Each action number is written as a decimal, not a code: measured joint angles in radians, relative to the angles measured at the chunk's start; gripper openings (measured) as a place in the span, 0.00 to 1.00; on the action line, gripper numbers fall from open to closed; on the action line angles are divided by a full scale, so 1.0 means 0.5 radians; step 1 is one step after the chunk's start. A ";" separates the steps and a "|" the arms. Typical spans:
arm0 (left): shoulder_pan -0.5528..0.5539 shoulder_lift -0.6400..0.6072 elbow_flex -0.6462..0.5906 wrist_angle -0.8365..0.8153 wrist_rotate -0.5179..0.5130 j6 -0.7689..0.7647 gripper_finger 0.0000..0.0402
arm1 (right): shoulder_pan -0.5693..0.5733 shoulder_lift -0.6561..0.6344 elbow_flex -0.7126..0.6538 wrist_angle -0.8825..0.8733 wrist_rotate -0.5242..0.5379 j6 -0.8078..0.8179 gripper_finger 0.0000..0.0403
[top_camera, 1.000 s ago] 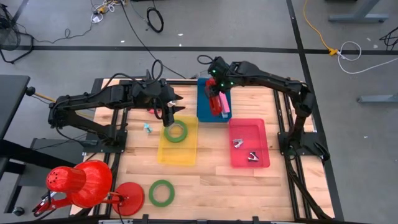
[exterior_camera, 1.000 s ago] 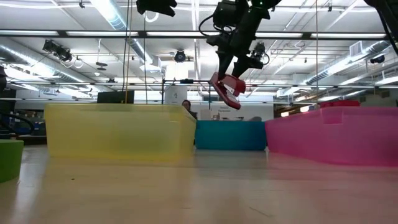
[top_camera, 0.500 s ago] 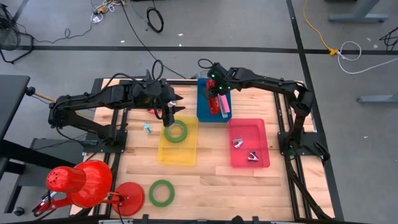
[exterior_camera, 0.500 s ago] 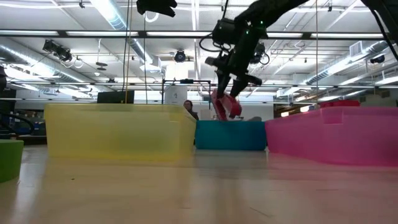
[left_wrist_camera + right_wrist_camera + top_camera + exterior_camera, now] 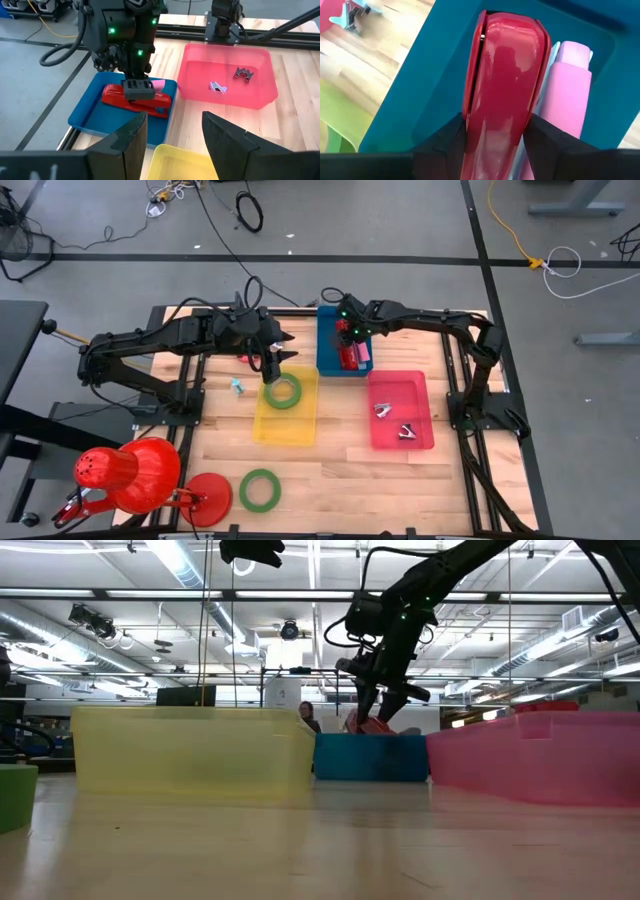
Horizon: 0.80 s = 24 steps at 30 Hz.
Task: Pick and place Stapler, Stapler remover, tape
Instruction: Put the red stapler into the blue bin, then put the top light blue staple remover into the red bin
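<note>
While the right gripper [image 5: 347, 340] clamps the red stapler [image 5: 347, 352], its long axis runs lengthwise down the blue tray [image 5: 327, 348], beside a pink stapler [image 5: 363, 354].

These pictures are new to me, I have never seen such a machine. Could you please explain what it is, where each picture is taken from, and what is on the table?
It is a robot with two dark arms at a wooden table. One camera looks straight down, one sits at table height, and one rides on each wrist.

On the table stand three trays. The yellow tray holds a green tape roll; a second roll lies on the wood. The pink tray holds two staple removers. The blue tray holds a pink stapler.

The right gripper grips a red stapler and has it down inside the blue tray. The left gripper hangs open and empty over the yellow tray.
</note>
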 joint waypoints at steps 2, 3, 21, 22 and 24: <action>0.000 0.000 0.000 0.001 0.000 0.000 0.48 | 0.000 0.000 0.000 -0.001 0.001 -0.002 0.42; 0.000 0.000 0.000 0.000 0.000 0.001 0.48 | 0.000 0.000 0.000 0.005 0.001 -0.009 0.42; 0.000 0.000 -0.001 0.000 0.000 0.001 0.48 | 0.002 0.001 -0.004 0.097 -0.057 -0.053 0.57; 0.000 0.000 -0.001 0.001 0.000 0.001 0.48 | 0.002 0.001 -0.004 0.097 -0.057 -0.054 0.57; 0.000 0.000 -0.001 0.000 0.000 0.006 0.48 | 0.002 -0.009 -0.004 0.095 -0.057 -0.054 0.58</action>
